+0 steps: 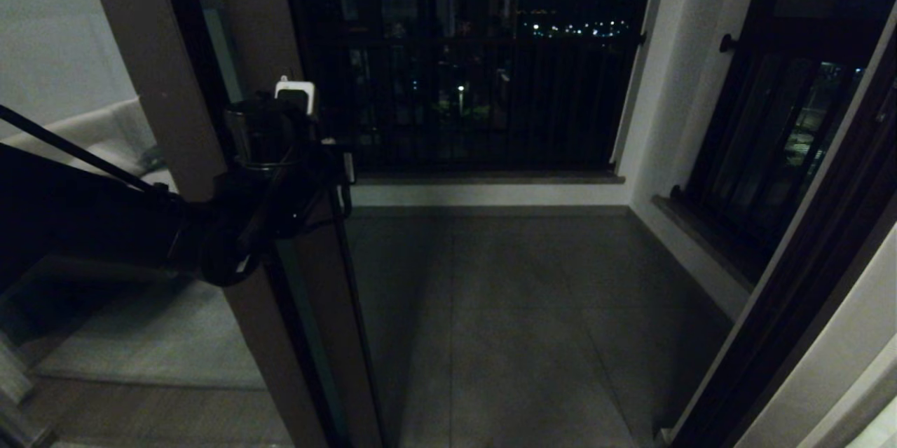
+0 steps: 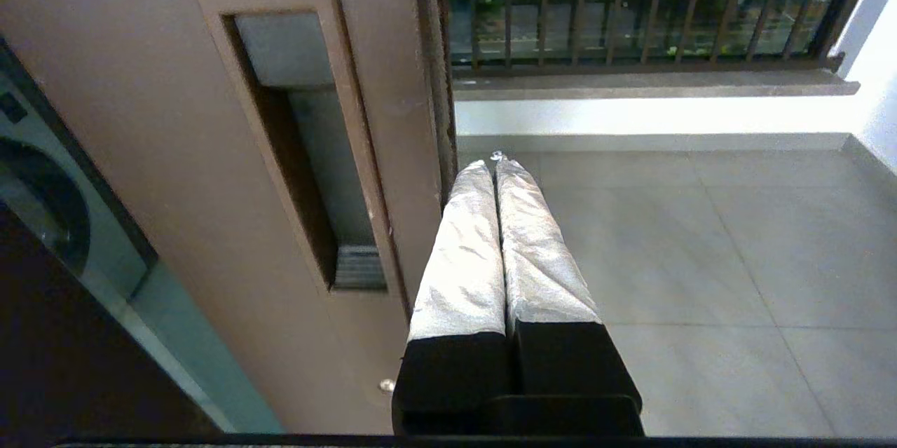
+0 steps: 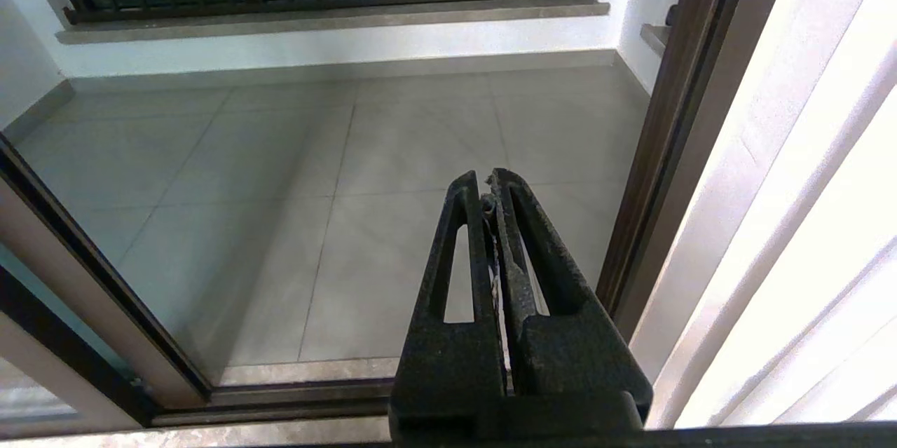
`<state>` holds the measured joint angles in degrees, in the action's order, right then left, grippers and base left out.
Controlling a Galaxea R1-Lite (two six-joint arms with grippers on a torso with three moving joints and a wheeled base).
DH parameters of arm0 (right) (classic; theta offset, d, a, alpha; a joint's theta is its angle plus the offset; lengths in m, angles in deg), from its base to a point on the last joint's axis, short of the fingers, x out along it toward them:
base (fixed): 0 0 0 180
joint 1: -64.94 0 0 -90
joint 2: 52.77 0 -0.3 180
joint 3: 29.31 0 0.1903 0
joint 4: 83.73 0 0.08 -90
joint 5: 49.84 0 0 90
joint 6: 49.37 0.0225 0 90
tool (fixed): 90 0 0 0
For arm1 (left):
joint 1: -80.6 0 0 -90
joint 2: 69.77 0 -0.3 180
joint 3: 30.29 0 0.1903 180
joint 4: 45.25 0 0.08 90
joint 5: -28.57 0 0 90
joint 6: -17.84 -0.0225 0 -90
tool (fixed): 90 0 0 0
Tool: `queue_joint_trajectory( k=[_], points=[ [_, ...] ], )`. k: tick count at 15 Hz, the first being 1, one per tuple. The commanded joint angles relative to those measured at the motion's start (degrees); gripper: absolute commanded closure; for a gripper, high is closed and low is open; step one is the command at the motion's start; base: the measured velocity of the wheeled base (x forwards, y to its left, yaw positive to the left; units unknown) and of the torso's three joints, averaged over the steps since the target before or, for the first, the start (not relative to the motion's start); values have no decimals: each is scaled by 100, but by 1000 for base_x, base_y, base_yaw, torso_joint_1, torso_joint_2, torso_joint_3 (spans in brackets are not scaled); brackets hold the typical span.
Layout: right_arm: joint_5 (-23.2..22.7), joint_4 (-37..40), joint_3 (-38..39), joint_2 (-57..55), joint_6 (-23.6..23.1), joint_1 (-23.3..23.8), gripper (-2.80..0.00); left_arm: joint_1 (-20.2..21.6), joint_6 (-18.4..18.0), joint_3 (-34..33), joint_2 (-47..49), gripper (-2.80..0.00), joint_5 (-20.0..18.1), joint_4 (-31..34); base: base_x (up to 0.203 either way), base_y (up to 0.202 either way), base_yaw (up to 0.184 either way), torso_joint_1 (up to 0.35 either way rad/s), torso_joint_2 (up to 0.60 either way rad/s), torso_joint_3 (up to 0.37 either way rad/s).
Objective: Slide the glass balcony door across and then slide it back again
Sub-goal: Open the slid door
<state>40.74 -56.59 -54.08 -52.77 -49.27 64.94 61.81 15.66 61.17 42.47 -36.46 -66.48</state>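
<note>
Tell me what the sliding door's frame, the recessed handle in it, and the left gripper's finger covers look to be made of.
Glass balcony door frame: likely painted or coated metal; smooth matte brown with small scuffs.
Recessed handle: seemingly bare metal, a dull grey pocket with a ribbed lower end.
Left gripper, shut beside the frame's edge: fingers wrapped in what looks like silvery tape or fabric, wrinkled and faintly shiny, over black, probably plastic, bases.

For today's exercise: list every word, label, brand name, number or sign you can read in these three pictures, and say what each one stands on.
None: no readable text in any view.
The glass balcony door, its recessed handle and the white block on the left arm carry no legible marking.
The left hand and right hand bear none either.
</note>
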Motion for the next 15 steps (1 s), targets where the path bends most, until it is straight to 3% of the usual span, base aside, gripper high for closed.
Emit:
queue_joint_trajectory(
  k=[1, 15],
  points=[
    [2, 1, 0, -9, 8, 0, 0, 25, -8, -86, -27, 0, 32, -112, 0, 0, 0, 0, 0, 0],
    [4, 1, 0, -9, -1, 0, 0, 138, -46, -113, -60, 0, 26, -173, 0, 0, 0, 0, 0, 0]
  ],
)
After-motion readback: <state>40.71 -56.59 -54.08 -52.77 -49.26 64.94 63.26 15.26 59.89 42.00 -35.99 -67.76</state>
